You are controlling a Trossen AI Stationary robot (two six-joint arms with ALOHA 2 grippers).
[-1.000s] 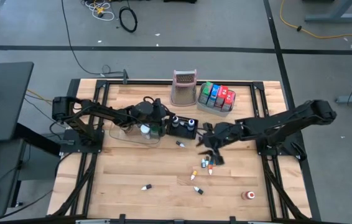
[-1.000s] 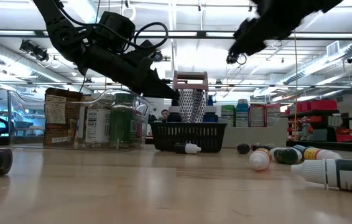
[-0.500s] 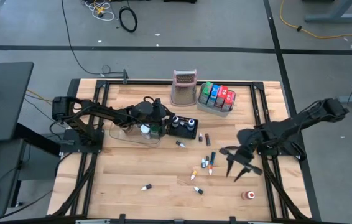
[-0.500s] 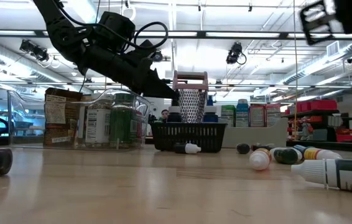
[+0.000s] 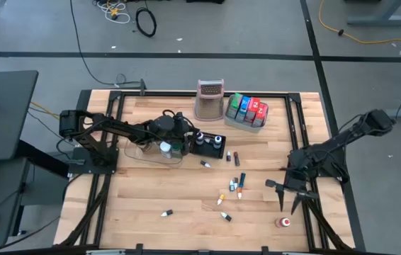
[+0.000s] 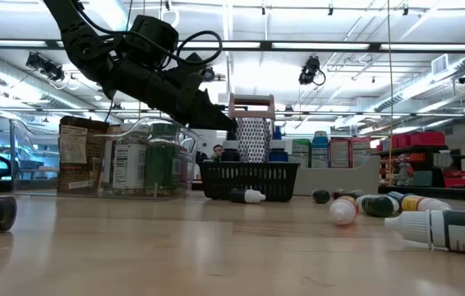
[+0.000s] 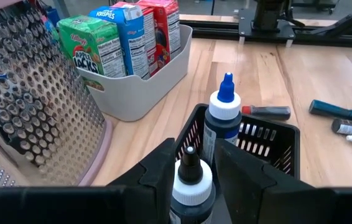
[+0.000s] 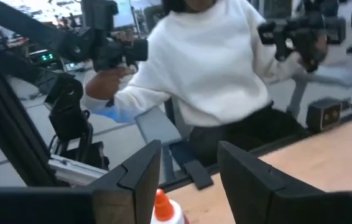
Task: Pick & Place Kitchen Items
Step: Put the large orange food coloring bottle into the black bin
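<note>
left gripper (image 7: 188,171) is gripping a black-capped bottle (image 7: 190,183) at the basket (image 7: 269,134), by a blue-capped bottle (image 7: 224,118). right gripper (image 5: 285,195) is hanging empty, fingers apart, near the red jar (image 5: 283,222). loose bottles (image 5: 234,186) are lying mid-table.

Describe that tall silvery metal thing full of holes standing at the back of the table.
It is a box grater, silvery perforated metal with a pinkish rim and handle on top. It stands upright on the wooden table near the far edge. The grey tray of colourful packets sits just beside it, and the black mesh basket holding small bottles lies in front. In the left wrist view its face shows rows of round holes. Nothing grips it.
</note>
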